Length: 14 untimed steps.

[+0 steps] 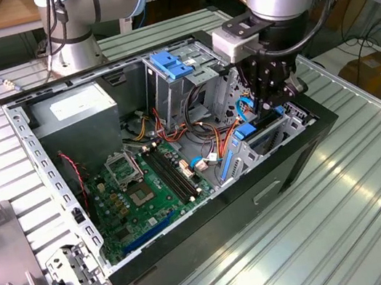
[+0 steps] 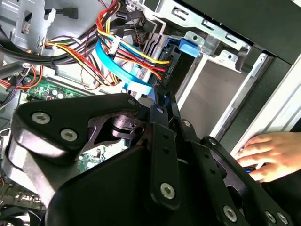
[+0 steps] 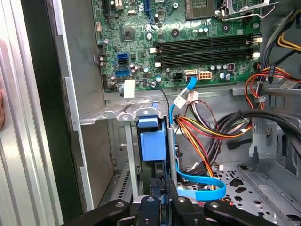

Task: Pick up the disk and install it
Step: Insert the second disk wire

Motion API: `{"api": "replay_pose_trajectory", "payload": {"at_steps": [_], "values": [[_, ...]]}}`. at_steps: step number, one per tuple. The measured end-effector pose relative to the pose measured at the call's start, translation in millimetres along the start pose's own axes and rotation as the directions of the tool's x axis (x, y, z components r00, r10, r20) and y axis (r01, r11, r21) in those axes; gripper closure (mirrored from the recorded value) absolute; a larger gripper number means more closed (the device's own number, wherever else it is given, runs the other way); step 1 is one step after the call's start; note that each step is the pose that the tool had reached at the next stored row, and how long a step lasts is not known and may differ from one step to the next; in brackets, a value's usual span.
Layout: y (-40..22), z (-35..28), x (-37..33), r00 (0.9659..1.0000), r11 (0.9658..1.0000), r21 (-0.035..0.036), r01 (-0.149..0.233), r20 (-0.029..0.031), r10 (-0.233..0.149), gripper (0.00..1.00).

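The disk (image 1: 262, 127) stands on edge in the drive bay at the front corner of the open computer case (image 1: 211, 220), towards the exterior view's right. Its blue side rail (image 3: 153, 143) faces up between the bay's metal walls. In the second wrist view the disk (image 2: 170, 70) is a dark slab with a blue tab beyond it. My gripper (image 1: 277, 101) hangs straight over the bay. Its black fingers (image 3: 175, 203) come together right at the disk's upper end. The gripper (image 2: 157, 96) is nearly shut; the tips pinch the disk.
Bundled coloured cables (image 3: 207, 136) and a blue flat cable (image 3: 202, 181) lie beside the bay. The green motherboard (image 1: 143, 188), a grey box with a white sticker (image 1: 70, 108) and a ridged blue bracket (image 1: 169, 65) fill the case. A person's hand (image 2: 273, 155) rests on the table edge.
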<state>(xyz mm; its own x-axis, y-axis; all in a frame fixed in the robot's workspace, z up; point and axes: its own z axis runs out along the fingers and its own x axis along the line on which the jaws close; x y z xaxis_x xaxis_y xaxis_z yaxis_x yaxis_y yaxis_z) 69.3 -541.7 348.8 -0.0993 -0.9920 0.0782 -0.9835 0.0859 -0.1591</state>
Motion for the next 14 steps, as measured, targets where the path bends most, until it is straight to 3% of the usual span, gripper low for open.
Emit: {"api": "replay_pose_trajectory", "payload": {"at_steps": [7,14], "values": [[0.0,0.5,0.0,0.9983,0.9984,0.0047,0.057,0.0091,-0.057,0.84],[0.8,2.1,0.4,0.998,0.9981,0.0052,0.062,0.0099,-0.062,0.84]]}}
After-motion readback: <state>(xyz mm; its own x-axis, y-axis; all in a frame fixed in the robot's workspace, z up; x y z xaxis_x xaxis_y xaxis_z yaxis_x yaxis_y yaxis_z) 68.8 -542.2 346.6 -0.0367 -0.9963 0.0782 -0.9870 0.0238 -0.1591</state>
